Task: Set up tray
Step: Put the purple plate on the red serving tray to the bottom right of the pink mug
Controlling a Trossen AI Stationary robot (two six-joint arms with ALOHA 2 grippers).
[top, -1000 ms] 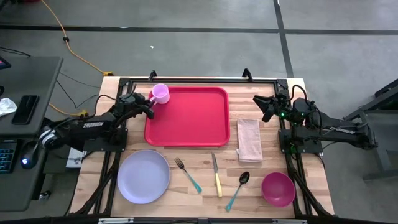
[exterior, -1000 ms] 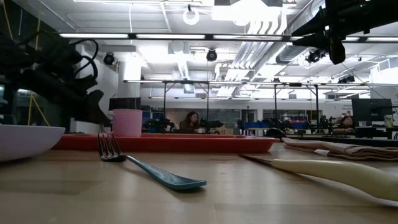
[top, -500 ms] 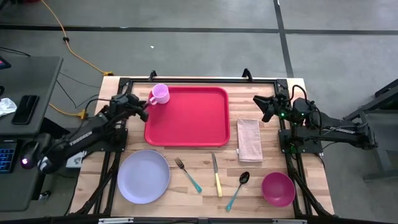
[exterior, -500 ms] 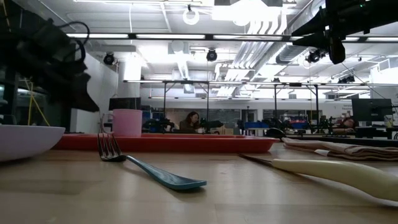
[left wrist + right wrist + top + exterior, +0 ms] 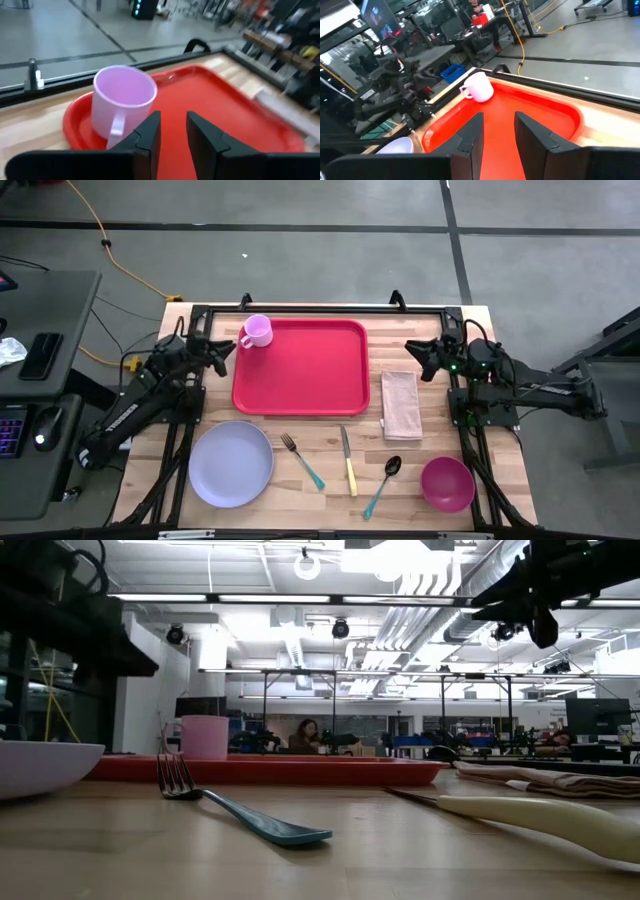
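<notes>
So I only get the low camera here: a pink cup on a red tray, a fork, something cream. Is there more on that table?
Observer: Yes. From above, a magenta bowl sits at the front right corner.
Visitor: Is that cup in the middle of the tray?
Observer: No, the cup stands in the tray's far left corner.
Visitor: And is a gripper holding it?
Observer: No. The left gripper is open, just off the tray's left edge, near the cup.
</notes>
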